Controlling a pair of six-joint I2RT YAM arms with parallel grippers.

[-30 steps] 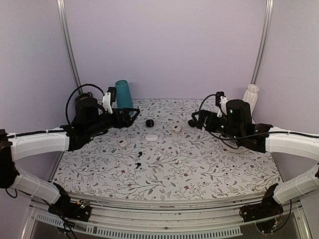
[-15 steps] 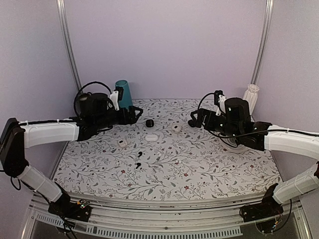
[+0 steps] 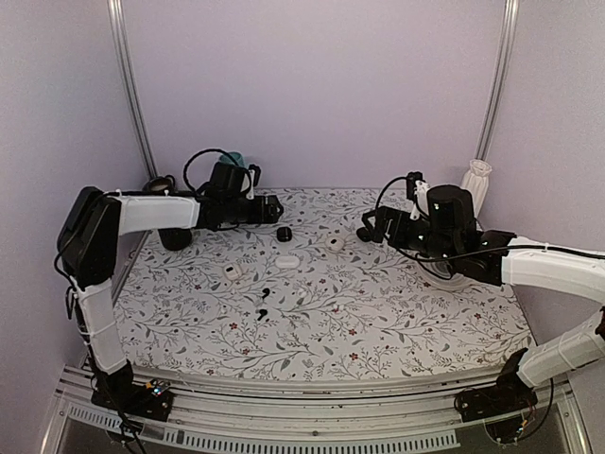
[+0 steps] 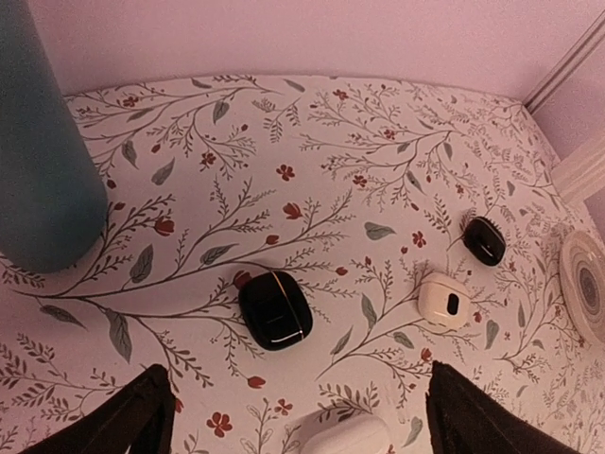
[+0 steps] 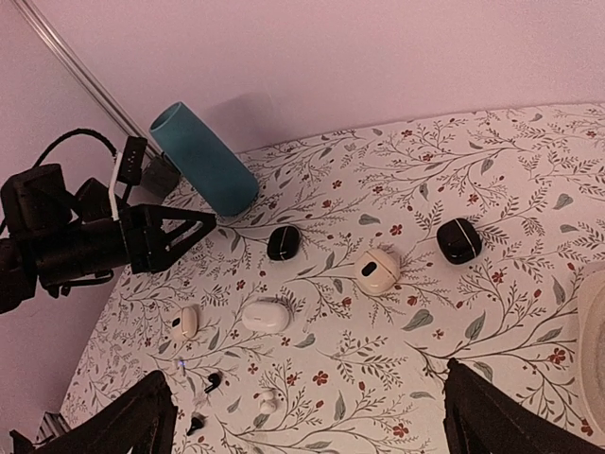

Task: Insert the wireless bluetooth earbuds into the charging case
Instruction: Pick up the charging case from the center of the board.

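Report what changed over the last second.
The left gripper, open, swung farther back and a little nearer the charging case; it took hold of nothing. The right gripper, open, barely shifted. The earbuds, the charging case and the white cases lie where they were.

A floral tabletop (image 3: 406, 312) carries a teal cup (image 5: 203, 159) standing near its back left corner and a white ribbed bottle (image 3: 475, 180) at the back right. Across the middle lie a cream round case (image 5: 377, 270) with a dark spot, a white oblong case (image 5: 266, 315) and a smaller white case (image 5: 184, 322) farther left. A flat black oval lump (image 5: 459, 239) sits just right of the cream round case, and a pale ridged disc (image 4: 588, 288) at the right edge may be a plate.
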